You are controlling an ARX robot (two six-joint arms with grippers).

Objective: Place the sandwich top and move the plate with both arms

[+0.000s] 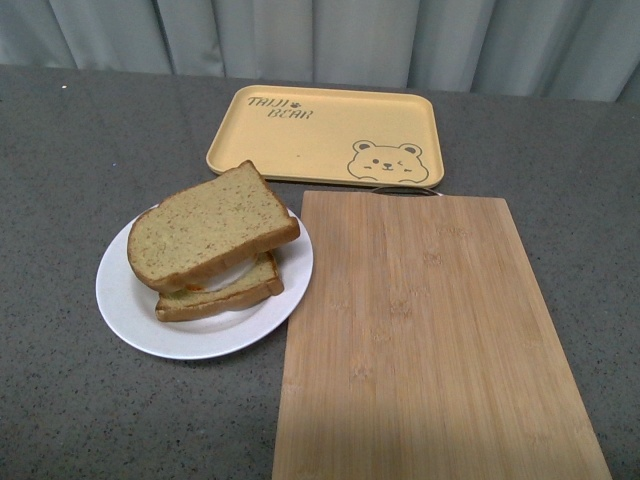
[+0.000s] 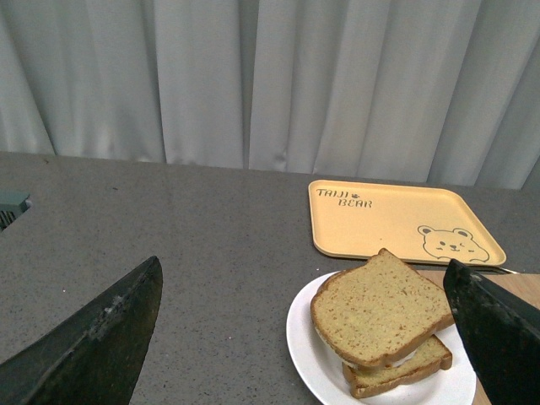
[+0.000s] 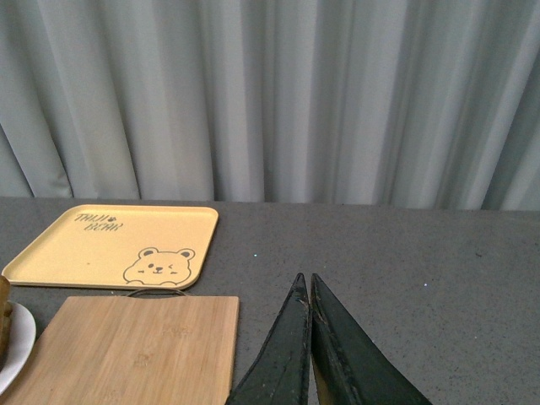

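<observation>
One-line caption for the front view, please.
Sandwich top rests askew on the lower slice on the plate, left of a bamboo board, yellow bear tray behind.

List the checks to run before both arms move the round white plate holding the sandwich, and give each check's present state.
1. Brown wholegrain top slice sits on the lower slice: ok, skewed.
2. Round white plate has bare rim for gripping: ok.
3. Left gripper open: ok.
4. Right gripper open: not ok, fingers shut.
5. Both at the plate: not ok, neither touches it.
6. Destination, rectangular bamboo board or yellow bear-printed tray: cannot tell.
</observation>
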